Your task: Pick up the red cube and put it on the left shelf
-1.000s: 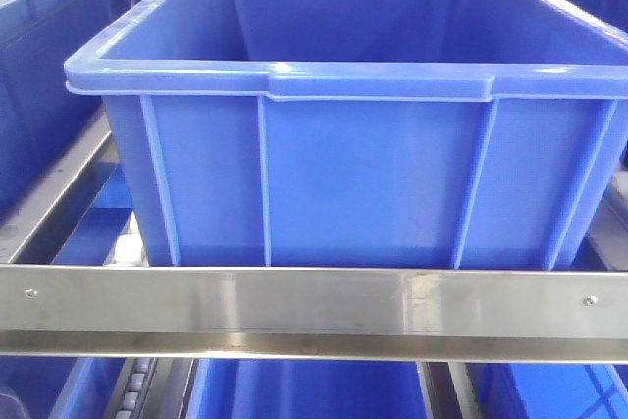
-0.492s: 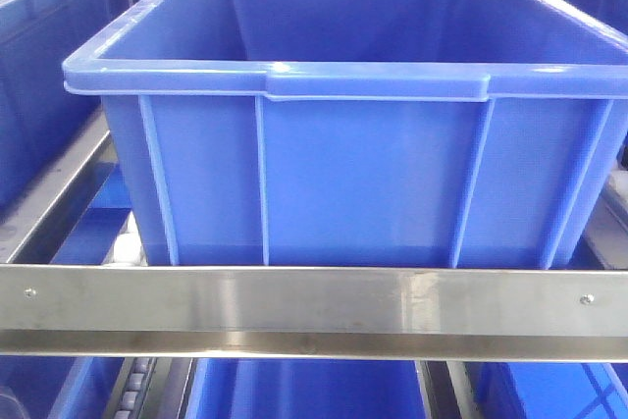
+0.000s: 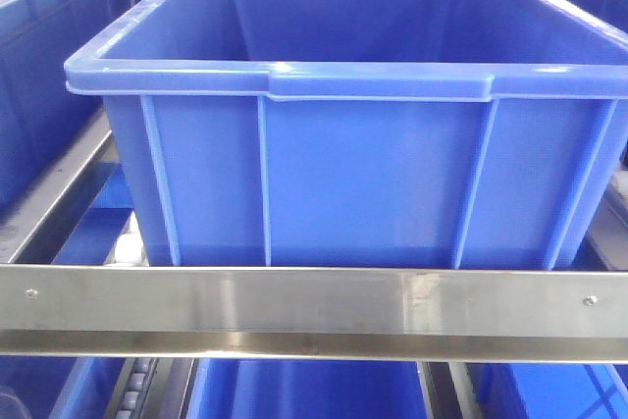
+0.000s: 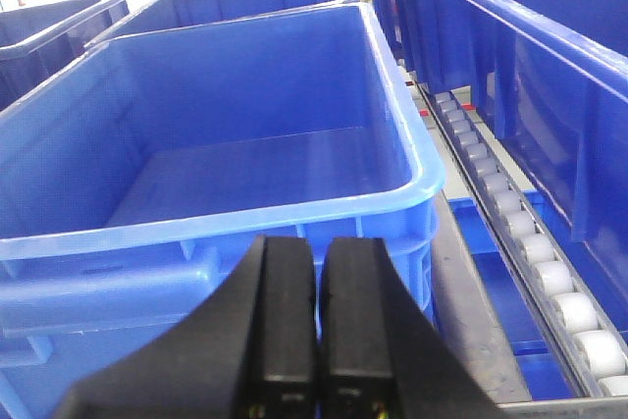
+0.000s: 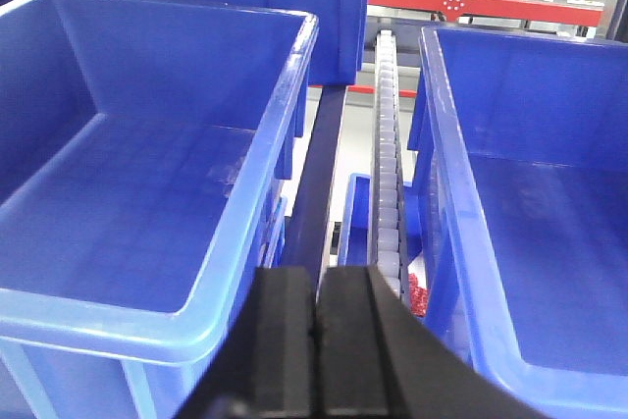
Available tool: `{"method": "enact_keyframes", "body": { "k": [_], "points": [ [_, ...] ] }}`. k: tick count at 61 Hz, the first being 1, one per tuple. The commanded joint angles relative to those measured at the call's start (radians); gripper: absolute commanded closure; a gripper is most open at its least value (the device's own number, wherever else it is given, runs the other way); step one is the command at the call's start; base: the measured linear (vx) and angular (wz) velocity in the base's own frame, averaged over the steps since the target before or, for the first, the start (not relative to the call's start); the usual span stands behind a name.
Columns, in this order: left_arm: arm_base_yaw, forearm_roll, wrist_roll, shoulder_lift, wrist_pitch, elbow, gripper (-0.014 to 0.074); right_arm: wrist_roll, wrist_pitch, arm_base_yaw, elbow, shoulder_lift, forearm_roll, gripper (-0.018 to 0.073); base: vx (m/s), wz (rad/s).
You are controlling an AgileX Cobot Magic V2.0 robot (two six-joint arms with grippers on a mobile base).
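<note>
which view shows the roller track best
The right wrist view: the roller track runs lengthwise up the picture between two blue crates, white rollers distinct. The left wrist view shows a track along its right side. The front view shows only a few rollers below the silver front rail.

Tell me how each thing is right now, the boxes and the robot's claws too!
Front crate: upright, open-topped, looks empty.
Left gripper: jaws shut, holding nothing, near a crate's rim.
Right gripper: jaws shut, holding nothing, between two crates.
Silver front rail: level, screwed in place.
Red cube: not visible.
</note>
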State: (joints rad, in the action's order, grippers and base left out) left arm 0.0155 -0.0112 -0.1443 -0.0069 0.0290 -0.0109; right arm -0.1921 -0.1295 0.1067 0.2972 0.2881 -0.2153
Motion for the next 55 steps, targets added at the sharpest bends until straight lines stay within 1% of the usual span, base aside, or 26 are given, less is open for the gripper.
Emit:
{"method": "enact_keyframes", "body": {
  "k": [1, 20, 25, 35, 45, 50, 55],
  "points": [
    [0.005, -0.005, -0.001, 0.008, -0.090, -0.022, 0.0491, 0.002, 0.092, -0.007, 0.029, 0.005, -0.016, 0.0501, 0.00, 0.00],
    [0.005, -0.005, -0.001, 0.008, -0.090, -0.022, 0.0491, 0.002, 0.093, -0.007, 0.021, -0.021, -0.017, 0.0501, 0.00, 0.00],
    [0.005, -0.005, -0.001, 0.008, -0.090, -0.022, 0.0491, 0.002, 0.096, -0.008, -0.004, -0.042, -0.017, 0.0501, 0.00, 0.00],
    [0.005, -0.005, -0.001, 0.008, -0.090, -0.022, 0.0491, 0.002, 0.102, -0.008, -0.121, -0.116, -0.017, 0.0501, 0.00, 0.00],
    [0.005, -0.005, -0.001, 0.008, -0.090, -0.022, 0.0491, 0.000, 0.121, -0.008, -0.252, -0.245, -0.014, 0.0501, 0.00, 0.00],
    [0.005, -0.005, -0.001, 0.008, -0.090, -0.022, 0.0491, 0.000, 0.129, -0.008, -0.294, -0.319, -0.007, 0.0501, 0.00, 0.00],
    [0.005, -0.005, -0.001, 0.008, -0.090, -0.022, 0.0491, -0.002, 0.124, -0.011, -0.302, -0.314, -0.001, 0.0501, 0.00, 0.00]
  ]
}}
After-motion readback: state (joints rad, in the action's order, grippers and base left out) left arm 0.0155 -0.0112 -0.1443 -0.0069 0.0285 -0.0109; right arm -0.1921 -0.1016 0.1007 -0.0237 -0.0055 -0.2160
